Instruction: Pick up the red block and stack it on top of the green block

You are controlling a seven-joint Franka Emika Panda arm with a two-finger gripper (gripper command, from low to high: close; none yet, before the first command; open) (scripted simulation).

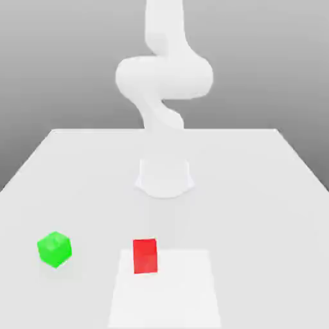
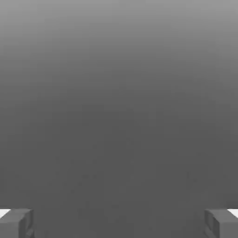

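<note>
red block (image 1: 145, 256): on the table (image 1: 257, 212), over the far edge of the pale square (image 1: 165, 295), left of centre in the exterior view; one face square to that view.
claw (image 2: 119, 224): released, its two fingers spread wide apart at the rim of the hand view, with nothing between them and touching neither block.
green block (image 1: 54, 249): well apart from the red one, toward the exterior view's left, turned so that a corner faces the view.
open room: bare table between the two blocks, and more toward the exterior view's right.
table edges: the far one runs straight behind the arm's base (image 1: 164, 180); the sides slant outward.
surface: smooth, pale, nearly white.
arm (image 1: 164, 77): white, rising from the base, beyond both blocks.
room: plain grey backdrop, lighter higher up in the exterior view.
</note>
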